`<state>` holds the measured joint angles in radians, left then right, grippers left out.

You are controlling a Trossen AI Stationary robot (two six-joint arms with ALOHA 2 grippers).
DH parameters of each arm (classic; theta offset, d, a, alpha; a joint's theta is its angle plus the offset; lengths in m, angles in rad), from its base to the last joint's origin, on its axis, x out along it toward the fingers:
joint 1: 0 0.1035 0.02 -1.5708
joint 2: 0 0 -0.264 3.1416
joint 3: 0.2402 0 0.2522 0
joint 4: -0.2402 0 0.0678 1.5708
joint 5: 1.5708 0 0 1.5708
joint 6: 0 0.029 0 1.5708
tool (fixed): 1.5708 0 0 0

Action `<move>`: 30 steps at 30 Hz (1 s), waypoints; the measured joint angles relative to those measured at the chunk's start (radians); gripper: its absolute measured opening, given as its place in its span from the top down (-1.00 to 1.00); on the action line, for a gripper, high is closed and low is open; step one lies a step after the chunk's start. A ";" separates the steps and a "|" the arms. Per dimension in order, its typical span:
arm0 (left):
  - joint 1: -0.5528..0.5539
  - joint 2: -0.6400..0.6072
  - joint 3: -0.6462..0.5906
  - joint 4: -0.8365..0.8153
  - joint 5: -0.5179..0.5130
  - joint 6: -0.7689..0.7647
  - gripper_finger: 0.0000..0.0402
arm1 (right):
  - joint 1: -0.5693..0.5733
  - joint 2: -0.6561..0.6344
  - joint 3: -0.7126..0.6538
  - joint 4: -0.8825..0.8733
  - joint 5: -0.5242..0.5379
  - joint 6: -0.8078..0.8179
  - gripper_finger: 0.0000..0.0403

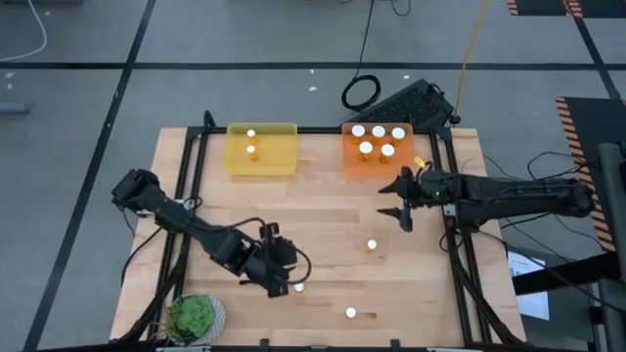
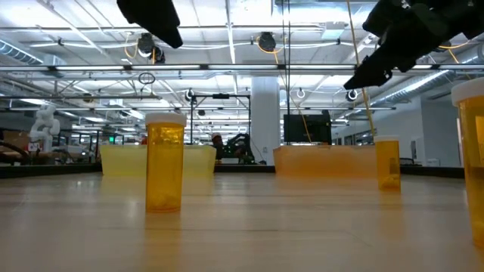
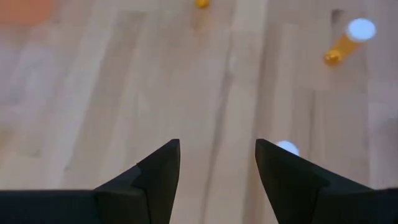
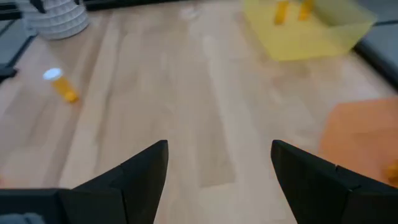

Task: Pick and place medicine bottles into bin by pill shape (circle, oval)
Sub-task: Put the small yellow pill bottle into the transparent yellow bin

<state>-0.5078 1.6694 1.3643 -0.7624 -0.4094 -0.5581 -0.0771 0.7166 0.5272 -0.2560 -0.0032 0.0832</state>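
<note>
Three medicine bottles, amber with white caps, stand loose on the wooden table: one near the middle (image 1: 372,244), one near the front edge (image 1: 350,313) and one (image 1: 298,286) near my left gripper (image 1: 286,278). That gripper is open, well above the table; the bottle's cap (image 3: 287,148) shows past one fingertip, not between the fingers. My right gripper (image 1: 396,203) is open, in front of the orange bin (image 1: 349,161), which holds several bottles. The yellow bin (image 1: 235,161) holds two bottles.
A potted plant (image 1: 196,318) stands at the table's near left corner. A black frame (image 1: 450,244) runs around the work area. Bare wood lies between the bins and the loose bottles. A large black box-like object and cables lie beyond the far edge.
</note>
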 joint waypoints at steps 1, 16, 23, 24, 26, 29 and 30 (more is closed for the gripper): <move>-0.004 0.009 0.000 0.015 0.006 0.002 -0.06 | 0.019 0.000 -0.007 0.001 0.000 0.014 -0.37; -0.066 0.115 0.000 0.144 0.067 0.030 -0.17 | 0.191 0.000 -0.034 0.005 0.051 0.084 -0.27; -0.064 0.177 0.000 0.182 0.136 0.067 -0.38 | 0.193 0.000 -0.034 0.001 0.058 0.065 -0.27; -0.064 0.183 0.000 0.180 0.147 0.068 -0.39 | 0.192 0.000 -0.034 0.001 0.058 0.064 -0.27; -0.056 0.196 0.000 0.182 0.161 0.066 -0.39 | 0.192 0.000 -0.034 0.001 0.058 0.062 -0.27; -0.042 0.216 0.000 0.175 0.204 0.070 -0.35 | 0.192 0.000 -0.034 0.001 0.058 0.056 -0.27; -0.035 0.222 0.000 0.181 0.220 0.079 -0.33 | 0.192 0.000 -0.034 0.000 0.058 0.055 -0.27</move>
<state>-0.5432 1.8917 1.3647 -0.5816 -0.1892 -0.4794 0.1150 0.7164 0.4934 -0.2556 0.0551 0.1378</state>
